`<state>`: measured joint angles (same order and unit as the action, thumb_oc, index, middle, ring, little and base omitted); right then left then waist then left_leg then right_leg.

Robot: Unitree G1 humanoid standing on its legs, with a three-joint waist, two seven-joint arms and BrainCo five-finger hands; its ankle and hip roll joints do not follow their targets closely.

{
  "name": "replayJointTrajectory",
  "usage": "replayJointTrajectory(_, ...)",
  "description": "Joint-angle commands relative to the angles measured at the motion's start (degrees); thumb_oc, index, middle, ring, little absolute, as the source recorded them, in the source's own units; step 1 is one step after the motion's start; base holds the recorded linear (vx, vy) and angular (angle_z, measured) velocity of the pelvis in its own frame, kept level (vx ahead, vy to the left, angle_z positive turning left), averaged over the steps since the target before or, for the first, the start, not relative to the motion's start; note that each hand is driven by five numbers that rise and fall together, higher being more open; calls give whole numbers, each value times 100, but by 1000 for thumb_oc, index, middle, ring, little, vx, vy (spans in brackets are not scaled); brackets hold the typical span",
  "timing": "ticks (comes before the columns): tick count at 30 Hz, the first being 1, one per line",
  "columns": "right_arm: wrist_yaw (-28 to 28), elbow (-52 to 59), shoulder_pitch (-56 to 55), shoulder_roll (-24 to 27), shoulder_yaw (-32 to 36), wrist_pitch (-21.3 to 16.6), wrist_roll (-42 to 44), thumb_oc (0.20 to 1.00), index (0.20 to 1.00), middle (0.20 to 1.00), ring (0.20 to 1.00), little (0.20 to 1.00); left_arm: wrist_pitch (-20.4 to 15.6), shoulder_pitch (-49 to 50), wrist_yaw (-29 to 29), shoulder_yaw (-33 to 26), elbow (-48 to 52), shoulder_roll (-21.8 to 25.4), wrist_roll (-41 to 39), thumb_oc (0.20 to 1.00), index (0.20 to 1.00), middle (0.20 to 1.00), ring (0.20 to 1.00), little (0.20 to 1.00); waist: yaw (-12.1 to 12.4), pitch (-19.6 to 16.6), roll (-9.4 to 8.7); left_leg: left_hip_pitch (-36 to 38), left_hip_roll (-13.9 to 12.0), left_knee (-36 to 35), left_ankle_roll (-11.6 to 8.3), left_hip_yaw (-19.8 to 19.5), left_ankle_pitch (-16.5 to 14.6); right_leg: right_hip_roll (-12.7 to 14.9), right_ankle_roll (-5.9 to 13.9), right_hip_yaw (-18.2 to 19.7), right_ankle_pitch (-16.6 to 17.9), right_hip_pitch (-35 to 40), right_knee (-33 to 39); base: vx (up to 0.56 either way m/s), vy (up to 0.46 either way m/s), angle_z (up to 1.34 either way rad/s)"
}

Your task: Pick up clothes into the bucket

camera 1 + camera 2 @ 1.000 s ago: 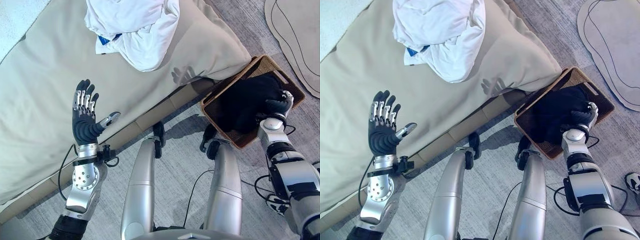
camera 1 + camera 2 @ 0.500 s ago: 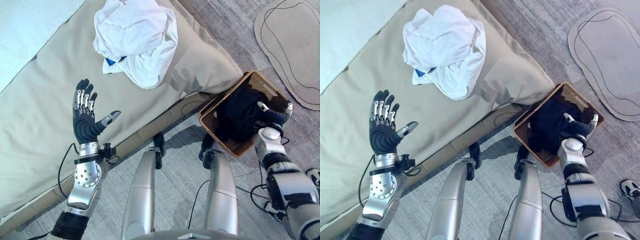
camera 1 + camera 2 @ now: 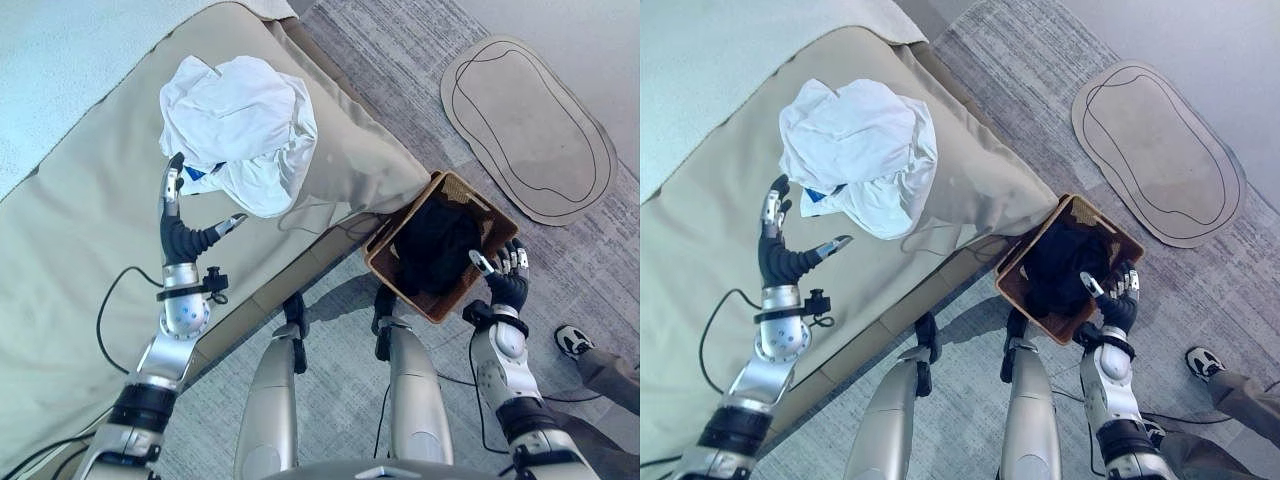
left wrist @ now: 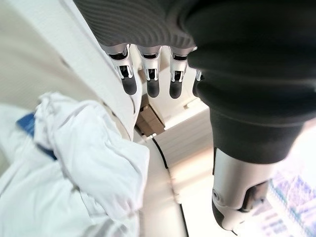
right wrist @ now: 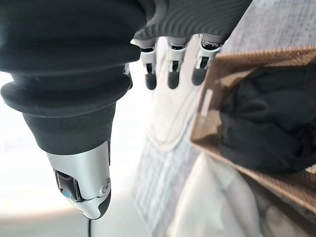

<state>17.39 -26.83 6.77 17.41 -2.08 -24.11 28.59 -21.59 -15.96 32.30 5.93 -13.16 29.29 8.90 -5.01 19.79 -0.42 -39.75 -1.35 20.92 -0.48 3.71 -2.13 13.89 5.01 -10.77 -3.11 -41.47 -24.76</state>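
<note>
Only a blue label (image 3: 193, 173) shows on the white clothes (image 3: 240, 130); unreadable.

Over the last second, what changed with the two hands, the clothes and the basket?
The right hand has let go of the black clothes and drawn back out of the wicker basket, now open beside its rim. The left hand, open throughout, has moved toward the white clothes on the bed, stopping just short of them. The camera itself shifted; white clothes, black clothes and basket stayed put.
</note>
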Motion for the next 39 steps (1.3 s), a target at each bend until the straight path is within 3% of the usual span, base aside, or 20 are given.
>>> replayJointTrajectory(1,-350,653,-193,216,-122,-211,-381,1000,1000,1000,1000,1000,349,-513,308,-28,-477,643,915,1000,1000,1000,1000,1000,-76,33,-228,-347,-99,238,-107,-190,59,355,576,264,910,287,966,16,40,8)
replayJointTrajectory(10,-764,1322,-605,451,-363,-287,-427,1000,1000,1000,1000,1000,1172,-1885,819,466,-2016,1807,2065,1000,1000,1000,1000,1000,-412,180,-426,-994,-225,917,-108,-154,-176,251,597,432,879,-204,780,-28,48,-7)
replayJointTrajectory(15,-759,1381,-531,495,-412,-333,-442,1000,1000,1000,1000,1000,1565,-2551,874,1061,-2630,2196,2736,1000,1000,1000,1000,1000,-491,255,-502,-1354,-278,1067,-118,-198,-203,192,599,443,890,-514,718,-28,10,-8)
replayJointTrajectory(16,-769,1407,-505,504,-446,-347,-413,1000,1000,1000,1000,1000,1634,-2665,883,1127,-2737,2226,2780,1000,1000,1000,1000,1000,-495,234,-495,-1320,-319,1072,-163,-237,-362,146,647,465,767,-499,688,-36,17,-5)
replayJointTrajectory(17,-760,1457,-483,516,-450,-346,-415,1000,1000,1000,1000,1000,1702,-2843,854,1251,-2901,2245,2805,1000,1000,1000,1000,1000,-533,271,-540,-1456,-299,1065,-126,-203,-185,172,603,445,933,-620,732,0,0,0)
replayJointTrajectory(20,-752,1508,-487,531,-468,-366,-431,1000,1000,1000,1000,1000,1781,-3029,842,1397,-2926,2387,2999,1000,1000,1000,1000,1000,-544,247,-543,-1488,-341,1090,-170,-252,-340,123,660,465,842,-668,721,15,6,-6)
replayJointTrajectory(22,-724,1488,-456,506,-473,-374,-444,1000,1000,1000,1000,1000,1851,-3084,838,1429,-2923,2445,3116,1000,1000,1000,1000,1000,-567,267,-566,-1612,-326,1077,-134,-208,-167,153,612,439,997,-775,775,0,0,0)
replayJointTrajectory(23,-723,1490,-442,503,-483,-379,-443,1000,1000,1000,1000,1000,1873,-3125,850,1437,-2940,2450,3160,1000,1000,1000,1000,1000,-558,232,-544,-1556,-349,1076,-176,-245,-329,110,661,467,872,-742,755,-72,22,-3)
replayJointTrajectory(24,-736,1497,-437,499,-481,-388,-430,1000,1000,1000,1000,1000,1880,-3187,865,1447,-2980,2448,3161,1000,1000,1000,1000,1000,-588,247,-565,-1635,-319,1056,-136,-201,-161,150,616,448,1015,-805,808,77,4,-3)
replayJointTrajectory(25,-735,1505,-442,505,-494,-395,-435,1000,1000,1000,1000,1000,1901,-3212,865,1453,-3011,2455,3156,1000,1000,1000,1000,1000,-579,208,-548,-1575,-350,1060,-179,-236,-322,108,664,478,882,-771,776,-65,24,-4)
replayJointTrajectory(26,-739,1518,-444,499,-509,-395,-435,1000,1000,1000,1000,1000,1909,-3275,877,1487,-3010,2478,3178,1000,1000,1000,1000,1000,-611,218,-563,-1672,-323,1064,-136,-195,-162,143,616,468,1023,-855,809,86,2,-3)
replayJointTrajectory(27,-740,1510,-452,502,-504,-400,-440,1000,1000,1000,1000,1000,1897,-3289,863,1507,-2972,2518,3208,1000,1000,1000,1000,1000,-594,178,-535,-1609,-359,1066,-179,-227,-329,106,664,496,887,-812,779,-61,27,-1)
replayJointTrajectory(29,-745,1546,-439,495,-500,-405,-459,1000,1000,1000,1000,1000,1895,-3354,853,1535,-2903,2586,3262,1000,1000,1000,1000,1000,-614,189,-532,-1703,-330,1066,-132,-171,-176,145,616,484,1024,-887,813,0,0,0)
replayJointTrajectory(30,-748,1536,-436,495,-508,-403,-457,1000,1000,1000,1000,1000,1894,-3368,859,1535,-2905,2607,3266,1000,1000,1000,1000,1000,-595,147,-503,-1630,-359,1064,-170,-212,-342,104,665,509,891,-835,784,5,16,-4)
replayJointTrajectory(31,-762,1523,-430,495,-512,-411,-450,1000,1000,1000,1000,1000,1911,-3415,867,1549,-2866,2638,3296,1000,1000,1000,1000,1000,-613,167,-510,-1705,-332,1058,-125,-164,-184,140,622,489,1031,-900,817,80,8,-2)
replayJointTrajectory(33,-774,1519,-423,508,-531,-412,-449,1000,1000,1000,1000,1000,1911,-3513,880,1583,-2857,2698,3305,1000,1000,1000,1000,1000,-601,107,-467,-1633,-362,1052,-163,-201,-351,112,677,522,899,-865,791,5,8,-2)
replayJointTrajectory(34,-788,1513,-422,508,-535,-414,-434,1000,1000,1000,1000,1000,1917,-3593,915,1601,-2859,2730,3302,1000,1000,1000,1000,1000,-626,123,-480,-1702,-333,1044,-120,-147,-195,151,635,508,1033,-922,824,12,16,-3)
replayJointTrajectory(36,-804,1510,-444,517,-535,-421,-413,1000,1000,1000,1000,1000,1896,-3653,956,1597,-2831,2788,3266,1000,1000,1000,1000,1000,-610,59,-448,-1624,-354,1041,-160,-189,-363,111,687,542,900,-877,798,5,8,-2)
replayJointTrajectory(37,-802,1502,-444,512,-527,-431,-413,1000,1000,1000,1000,1000,1890,-3661,992,1584,-2817,2824,3255,1000,1000,1000,1000,1000,-637,72,-462,-1698,-324,1019,-117,-149,-188,155,644,519,1044,-927,842,-71,13,-4)
replayJointTrajectory(39,-810,1513,-453,501,-517,-446,-381,1000,1000,1000,1000,1000,1823,-3646,1117,1466,-2685,2887,3190,1000,1000,1000,1000,1000,-630,40,-460,-1697,-321,995,-118,-144,-188,157,647,513,1049,-921,868,-35,4,-1)
